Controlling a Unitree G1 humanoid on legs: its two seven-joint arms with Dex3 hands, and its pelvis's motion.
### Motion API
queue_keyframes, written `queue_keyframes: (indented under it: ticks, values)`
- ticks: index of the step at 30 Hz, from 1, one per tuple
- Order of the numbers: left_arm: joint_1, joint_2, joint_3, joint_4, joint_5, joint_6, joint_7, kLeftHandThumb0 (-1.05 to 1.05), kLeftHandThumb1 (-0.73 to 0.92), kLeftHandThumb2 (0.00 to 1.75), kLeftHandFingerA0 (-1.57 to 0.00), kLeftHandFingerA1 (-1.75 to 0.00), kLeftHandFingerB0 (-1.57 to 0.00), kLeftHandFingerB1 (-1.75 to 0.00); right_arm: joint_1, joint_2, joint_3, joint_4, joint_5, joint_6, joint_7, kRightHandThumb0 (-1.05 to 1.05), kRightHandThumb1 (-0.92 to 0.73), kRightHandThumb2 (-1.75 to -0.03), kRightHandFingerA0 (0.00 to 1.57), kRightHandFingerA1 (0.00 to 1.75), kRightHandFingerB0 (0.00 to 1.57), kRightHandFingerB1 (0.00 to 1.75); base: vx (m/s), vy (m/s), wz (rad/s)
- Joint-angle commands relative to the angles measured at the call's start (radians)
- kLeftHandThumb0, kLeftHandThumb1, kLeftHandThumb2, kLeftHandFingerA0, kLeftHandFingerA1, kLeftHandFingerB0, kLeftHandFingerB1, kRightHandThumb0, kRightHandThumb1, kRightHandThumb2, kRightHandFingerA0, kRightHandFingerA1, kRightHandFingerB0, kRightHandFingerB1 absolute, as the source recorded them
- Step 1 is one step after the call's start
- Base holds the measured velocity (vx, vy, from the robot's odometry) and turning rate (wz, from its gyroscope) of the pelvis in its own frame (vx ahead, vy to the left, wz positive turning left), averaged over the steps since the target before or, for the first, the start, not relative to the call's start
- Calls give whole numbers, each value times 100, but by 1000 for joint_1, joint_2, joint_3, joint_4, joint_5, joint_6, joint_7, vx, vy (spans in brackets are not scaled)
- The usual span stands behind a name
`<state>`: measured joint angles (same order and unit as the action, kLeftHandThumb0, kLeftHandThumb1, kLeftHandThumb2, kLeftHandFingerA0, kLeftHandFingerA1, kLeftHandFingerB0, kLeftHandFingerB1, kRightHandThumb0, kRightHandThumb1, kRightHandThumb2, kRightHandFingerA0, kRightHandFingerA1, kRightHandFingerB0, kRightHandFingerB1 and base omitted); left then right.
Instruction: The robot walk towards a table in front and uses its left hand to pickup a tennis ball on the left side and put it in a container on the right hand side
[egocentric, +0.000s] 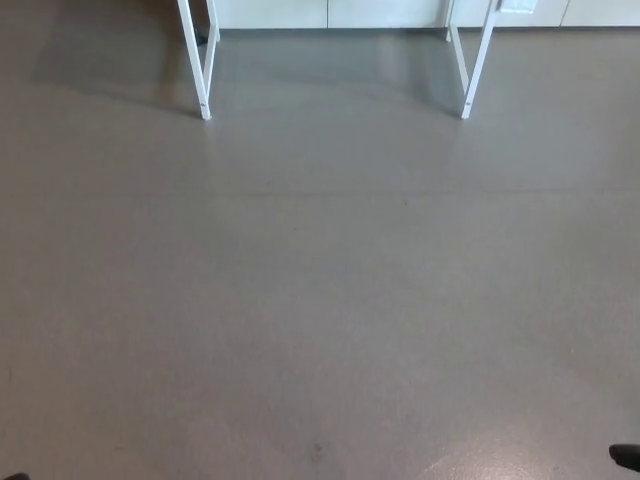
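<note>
No tennis ball and no container show in the head view. Only the white legs of a table appear at the top, the left leg pair (200, 60) and the right leg pair (472, 60); its top is out of frame. Only the dark tips of my hands are visible, at the bottom left and bottom right corners.
Grey floor (320, 300) fills nearly the whole picture between me and the table legs. A white wall base or cabinet front (330, 12) runs along the top edge behind the table.
</note>
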<state>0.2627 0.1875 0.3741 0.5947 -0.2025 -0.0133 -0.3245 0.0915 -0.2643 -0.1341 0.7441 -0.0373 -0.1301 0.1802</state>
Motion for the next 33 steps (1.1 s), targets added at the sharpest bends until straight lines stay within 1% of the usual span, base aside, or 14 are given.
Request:
queue_keyframes:
  ticks: [1, 8, 10, 11, 16, 17, 18, 22, 23, 26, 27, 28, 29, 33]
  values:
    - [10, -3, 21, -15, -75, -9, -68, -21, 69, 60, -36, -39, -36, -34, 2, -20, -11, 5, 35, -54, 46, -31, -45, -65, 65, 52, 49, 47, 0, 0, 0]
    - [28, 2, 6, -14, -67, -19, -83, -24, 72, 60, -35, -39, -34, -33, 31, -25, -7, -2, 33, -58, 55, -29, -46, -64, 66, 51, 49, 46, 0, 0, 0]
    - [27, 5, 6, -9, -71, -14, -90, -29, 65, 74, -33, -46, -27, -38, 28, -25, -9, 9, 37, -64, 62, -29, -46, -64, 66, 51, 49, 46, 0, 0, 0]
    - [27, 6, 5, -8, -72, -14, -91, -23, 70, 61, -33, -39, -31, -32, 28, -25, -9, 10, 37, -64, 63, -29, -46, -65, 67, 51, 49, 46, 0, 0, 0]
    - [36, -2, 9, 0, -83, -20, -103, -20, 68, 60, -32, -39, -31, -32, 43, -27, -7, -5, 38, -56, 64, -29, -47, -64, 64, 50, 50, 45, 0, 0, 0]
    - [46, -5, 6, 2, -77, -30, -102, -18, 46, 93, -23, -55, -19, -51, 53, -33, 0, -9, 28, -59, 63, -30, -46, -64, 66, 50, 49, 46, 169, 36, 70]
    - [48, -5, 4, 3, -73, -34, -102, -18, 46, 93, -23, -55, -19, -51, 55, -35, 3, -11, 24, -58, 62, -30, -46, -64, 66, 50, 49, 46, 120, 14, 13]
    - [59, -5, 3, 12, -71, -47, -106, -17, 44, 93, -23, -55, -19, -50, 68, -39, 11, -7, 20, -76, 59, -30, -47, -65, 64, 50, 47, 45, -24, -8, 29]
    - [66, -4, 1, 20, -68, -57, -112, -20, 65, 59, -33, -40, -31, -33, 75, -38, 11, -5, 21, -75, 56, -30, -47, -65, 64, 50, 46, 45, -50, 22, -7]
    - [80, -6, -3, 14, -67, -61, -114, -22, 67, 60, -32, -40, -31, -32, 79, -40, 9, 10, 29, -87, 65, -30, -47, -64, 61, 49, 45, 44, 18, 27, -2]
    - [80, -5, -2, 19, -68, -64, -117, -20, 47, 94, -22, -54, -19, -50, 81, -39, 10, 12, 26, -91, 61, -32, -46, -65, 61, 49, 47, 45, 80, 135, -5]
    - [81, -4, -2, 21, -69, -66, -118, -20, 47, 94, -22, -54, -19, -50, 82, -39, 10, 14, 25, -94, 59, -32, -46, -65, 61, 49, 47, 45, 48, 192, -12]
    - [80, -1, -5, 33, -62, -83, -120, -24, 69, 60, -33, -40, -31, -33, 93, -39, 12, 0, 23, -95, 56, -31, -47, -65, 60, 49, 46, 44, 87, 245, -17]
    - [90, -2, -9, 38, -60, -87, -120, -23, 68, 60, -33, -40, -33, -33, 110, -40, 13, -3, 25, -103, 59, -32, -46, -66, 59, 49, 46, 45, 161, 464, -11]
